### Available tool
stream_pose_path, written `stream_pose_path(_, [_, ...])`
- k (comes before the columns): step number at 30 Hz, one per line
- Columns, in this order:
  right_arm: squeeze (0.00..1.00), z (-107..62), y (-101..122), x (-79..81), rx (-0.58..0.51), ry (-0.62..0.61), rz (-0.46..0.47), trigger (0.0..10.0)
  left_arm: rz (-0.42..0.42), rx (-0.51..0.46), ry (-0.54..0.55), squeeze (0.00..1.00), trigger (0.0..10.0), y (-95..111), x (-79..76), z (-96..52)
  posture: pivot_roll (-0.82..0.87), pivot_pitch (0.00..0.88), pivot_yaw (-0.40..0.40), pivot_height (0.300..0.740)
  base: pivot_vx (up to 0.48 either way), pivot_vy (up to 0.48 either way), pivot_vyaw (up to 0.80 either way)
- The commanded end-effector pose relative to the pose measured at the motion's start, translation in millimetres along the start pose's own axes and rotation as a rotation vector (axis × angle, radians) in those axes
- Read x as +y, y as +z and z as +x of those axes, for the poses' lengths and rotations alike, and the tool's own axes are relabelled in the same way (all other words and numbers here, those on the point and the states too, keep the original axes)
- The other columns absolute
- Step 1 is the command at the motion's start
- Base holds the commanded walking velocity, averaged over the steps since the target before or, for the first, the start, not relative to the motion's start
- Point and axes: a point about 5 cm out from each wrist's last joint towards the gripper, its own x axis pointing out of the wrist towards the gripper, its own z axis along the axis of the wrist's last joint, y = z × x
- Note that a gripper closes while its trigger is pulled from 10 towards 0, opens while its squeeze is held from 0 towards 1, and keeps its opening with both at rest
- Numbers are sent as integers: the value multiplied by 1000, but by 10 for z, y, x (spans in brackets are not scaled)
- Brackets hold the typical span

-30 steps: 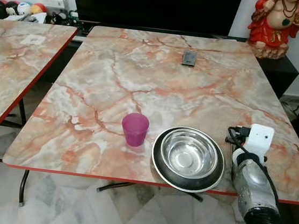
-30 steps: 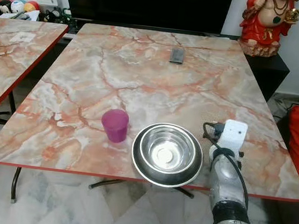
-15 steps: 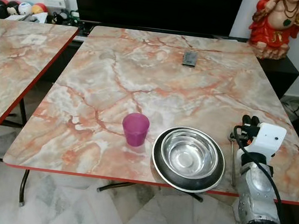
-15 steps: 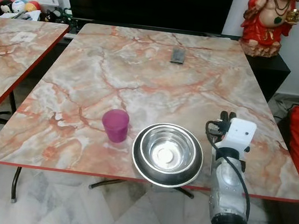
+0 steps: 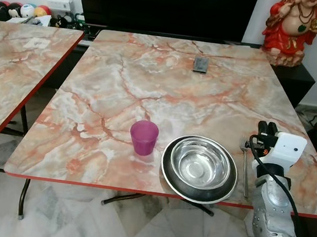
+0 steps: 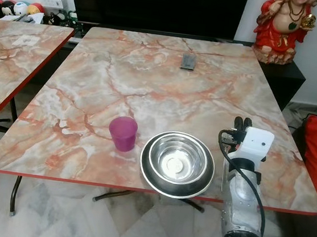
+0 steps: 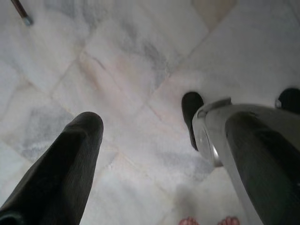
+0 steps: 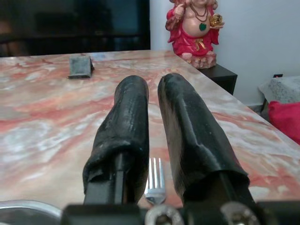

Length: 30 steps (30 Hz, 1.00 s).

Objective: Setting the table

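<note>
Right gripper point(image 8: 152, 136) jaws nearly together, holding nothing, held well above the desk, pointing forward. Right arm stretched forward over the desk point(image 5: 168, 79) near its front edge. Fork flat on the desk, just right of the bowl point(image 5: 200, 168), long way running front to back, prongs away from the robot. Pink cup point(image 5: 144, 137) left of the bowl. Left gripper point(image 7: 159, 154) jaws wide apart over the floor.
</note>
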Motion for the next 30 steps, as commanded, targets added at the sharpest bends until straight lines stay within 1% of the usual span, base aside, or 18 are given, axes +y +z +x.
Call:
stream_pose_path(1, [0, -4, 40, 27, -16, 6, -2, 10000, -8, 18, 15, 0, 10000, -51, 36, -16, -18, 0, 7, 740, 0, 0, 0])
stream_pose_path(4, [0, -3, 41, 38, -16, 7, 2, 10000, -9, 15, 16, 0, 10000, -33, 37, -10, -23, 0, 13, 740, 0, 0, 0])
stream_pose_path(7, [0, -3, 38, 50, -16, 3, 8, 10000, -8, 2, 20, 0, 10000, 46, 48, 15, -31, 0, 26, 740, 0, 0, 0])
stream_pose_path(10, [0, -28, 16, 52, -12, -5, 12, 10000, -5, -2, 19, 0, 10000, 75, 56, 23, -31, 0, 30, 740, 0, 0, 0])
stream_pose_path(18, [0, -81, -22, 86, -5, -8, 20, 10000, -9, 7, 15, 0, 10000, 44, 66, 14, -27, 0, 35, 740, 0, 0, 0])
stream_pose_path(21, [0, -108, -5, 107, -11, 1, 24, 10000, -18, 23, 15, 0, 10000, -28, 66, -8, -9, 0, 33, 740, 0, 0, 0])
stream_pose_path(23, [0, -112, -4, 106, -12, 2, 23, 10000, -19, 25, 15, 0, 10000, -40, 65, -12, -9, 0, 33, 740, 0, 0, 0])
stream_pose_path(26, [0, -123, 1, 101, -15, 3, 22, 10000, -19, 36, 16, 0, 10000, -90, 57, -27, -5, 0, 31, 740, 0, 342, 0])
stream_pose_path(27, [0, -118, 43, 104, -35, 12, 5, 10000, -19, 53, 15, 0, 10000, -160, 40, -49, -4, 0, 28, 740, 0, 480, 0])
stream_pose_path(30, [0, -110, 119, 128, -68, 27, -9, 10000, -16, 74, 10, 0, 10000, -253, 5, -79, -5, 0, 26, 740, 0, 480, 0])
